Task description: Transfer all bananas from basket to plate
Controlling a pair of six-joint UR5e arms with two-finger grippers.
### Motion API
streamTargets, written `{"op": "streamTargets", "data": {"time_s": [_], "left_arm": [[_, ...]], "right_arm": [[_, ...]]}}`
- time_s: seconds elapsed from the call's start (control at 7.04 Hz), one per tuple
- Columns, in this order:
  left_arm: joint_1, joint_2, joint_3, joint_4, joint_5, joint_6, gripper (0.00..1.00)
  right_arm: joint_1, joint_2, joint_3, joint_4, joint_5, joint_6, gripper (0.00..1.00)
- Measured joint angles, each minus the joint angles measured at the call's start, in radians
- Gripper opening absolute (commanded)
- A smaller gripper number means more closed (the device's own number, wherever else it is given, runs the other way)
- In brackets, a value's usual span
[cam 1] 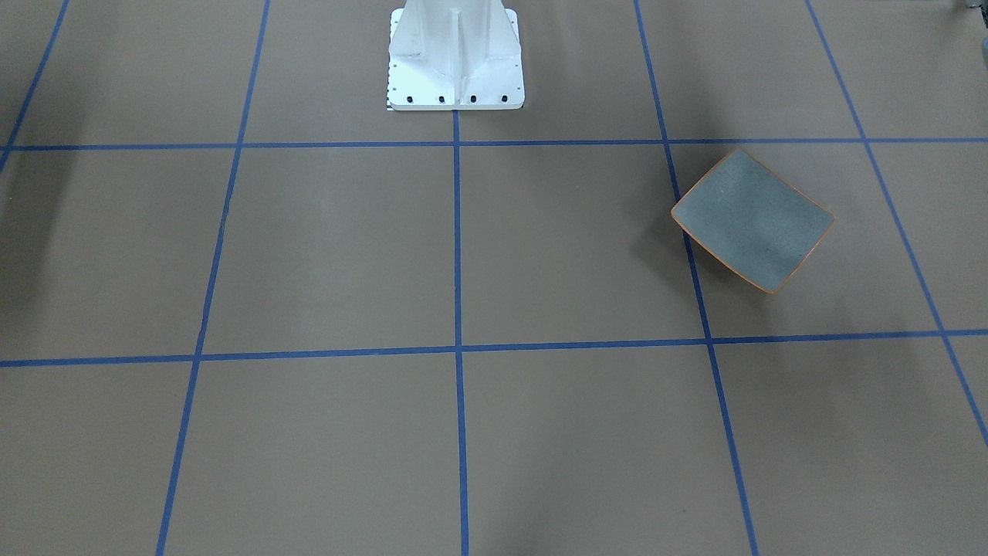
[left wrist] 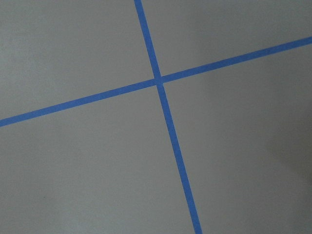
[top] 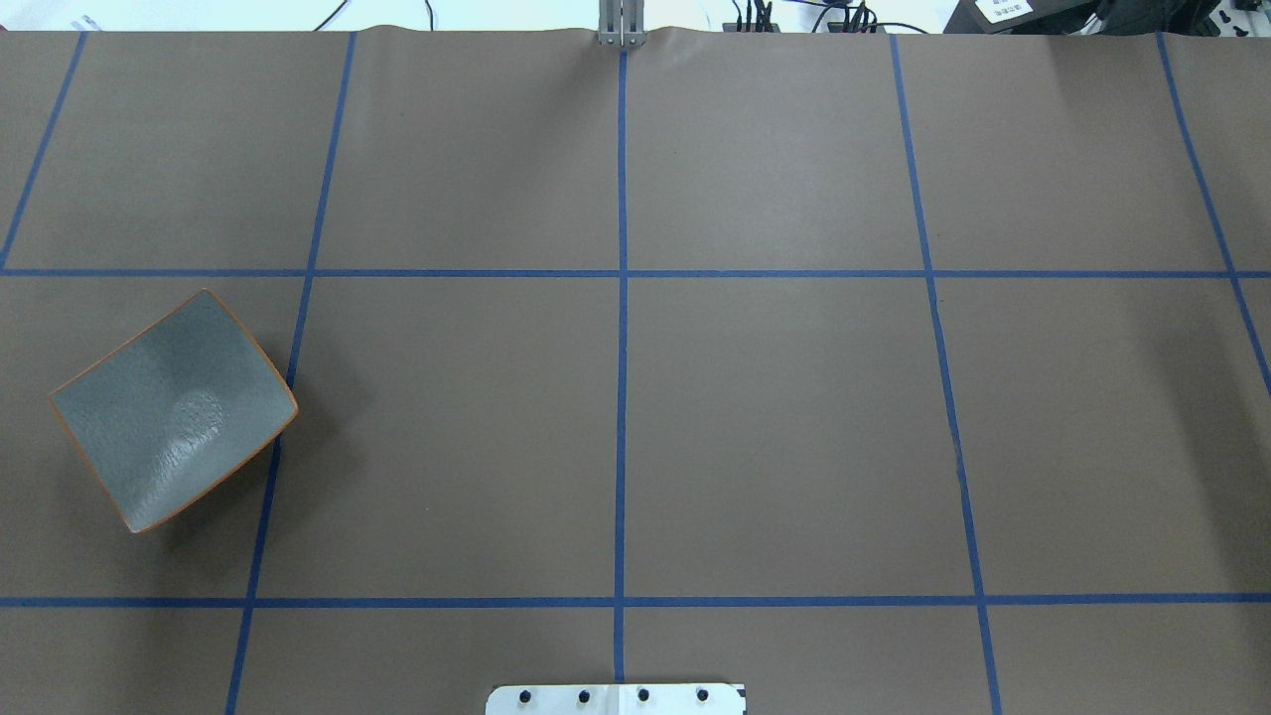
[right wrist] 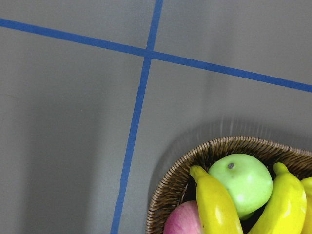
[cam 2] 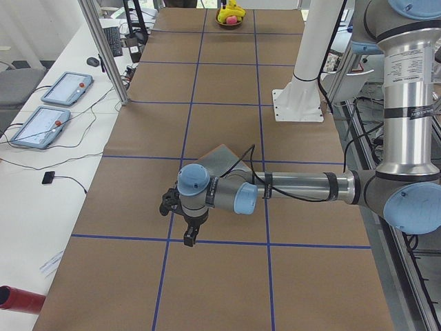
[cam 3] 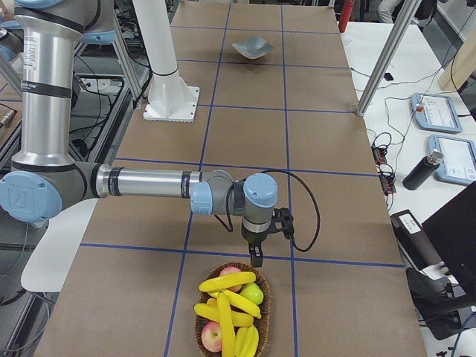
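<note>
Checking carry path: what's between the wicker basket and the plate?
Exterior right view: bare taped table from plate to wicker basket, except the right gripper hovering just short of the basket's rim.

brown table [top: 775,417], blue tape lines [top: 621,397]

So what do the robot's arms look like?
The left arm and right arm are shiny silver tubes with round pale-blue caps on grey joints. The left pincer and right pincer are small and black, each fed by a looping black cable.
</note>
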Motion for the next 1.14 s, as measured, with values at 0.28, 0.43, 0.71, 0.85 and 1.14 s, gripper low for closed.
{"op": "streamTargets", "data": {"time_s": [0.28,0.43,0.71,0.85,1.14], "left_arm": [[0.0,-0.004,-0.003,-0.006,-0.001,0.0,1.0],[0.0,-0.004,-0.007,-0.013,-0.004,0.0,1.0],[0.0,-0.005,-0.013,-0.026,-0.006,0.002,1.0],[0.0,-0.004,-0.014,-0.028,-0.009,0.003,1.0],[0.0,-0.004,-0.015,-0.031,-0.011,0.003,1.0]], "right_arm": [[0.004,-0.001,0.004,0.001,-0.001,0.004,1.0],[0.008,0.0,0.014,0.001,-0.002,0.005,1.0],[0.01,0.002,0.027,0.003,-0.012,0.006,1.0],[0.013,0.006,0.024,0.005,-0.016,0.009,1.0],[0.086,0.009,0.013,0.007,-0.007,0.016,1.0]]}}
